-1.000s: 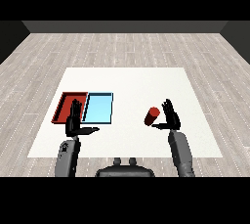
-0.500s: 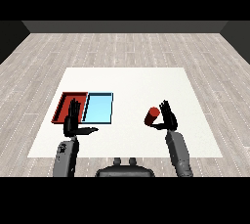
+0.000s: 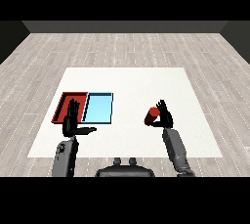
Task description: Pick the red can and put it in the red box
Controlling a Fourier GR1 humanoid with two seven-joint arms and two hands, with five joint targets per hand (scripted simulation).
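Observation:
The red can (image 3: 152,115) is at the right of the white table, standing upright. My right hand (image 3: 166,117) is against its right side, fingers nearly straight beside it and thumb below it. The red tray (image 3: 64,104) lies at the left of the table, with the light blue tray (image 3: 99,107) touching its right side. My left hand (image 3: 72,122) is held upright over the near edge of the red tray, open, fingers straight and thumb pointing right. It holds nothing.
The white table (image 3: 132,86) stretches between the trays and the can, and its near edge runs just past both forearms. Wooden floor surrounds it.
My right hand has moved left onto the red can and its fingers are still open. The can still stands upright. My left hand has stayed put.

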